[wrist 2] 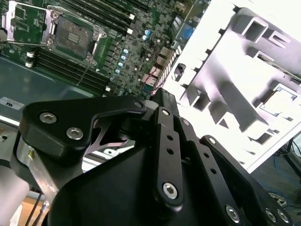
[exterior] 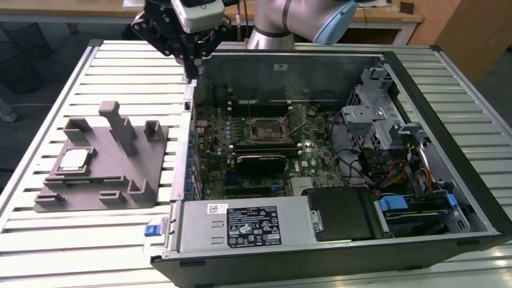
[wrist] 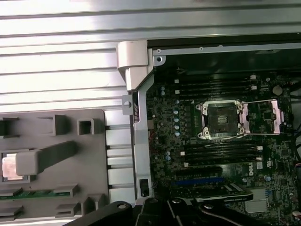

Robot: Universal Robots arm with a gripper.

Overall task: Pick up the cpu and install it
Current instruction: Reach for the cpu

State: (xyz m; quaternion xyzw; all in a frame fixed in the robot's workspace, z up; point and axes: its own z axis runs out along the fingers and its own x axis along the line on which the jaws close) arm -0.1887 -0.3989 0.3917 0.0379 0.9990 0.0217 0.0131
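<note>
A pale ribbed tabletop [exterior: 104,240] carries everything. At the exterior view's left, a grey fixture block [exterior: 120,174] with upright posts lies flat on it. The cpu [exterior: 74,159] sits in a shallow recess near the block's left edge. It lies flat with its silvery metal top facing up. It is square, so it has no long axis, and its edges run roughly in line with the block's edges. In the first wrist view the cpu [wrist: 10,165] is partly hidden behind one of the grey posts. In the second wrist view the cpu [wrist 2: 281,100] shows as a pale square in its recess.

Further right and farther back, the black end effector [exterior: 192,72] hangs from a silver robot arm [exterior: 296,21]. It sits above the far left corner of an open computer case [exterior: 480,198], well apart from the cpu. It carries nothing visible, and it is fully shut.

Inside the case, the green motherboard [exterior: 240,129] lies flat. Its socket [exterior: 262,129] stands uncovered near the middle, with its metal frame swung aside in the first wrist view. A silver power supply [exterior: 244,223] fills the near side. A metal drive cage [exterior: 376,114] stands at the right.
</note>
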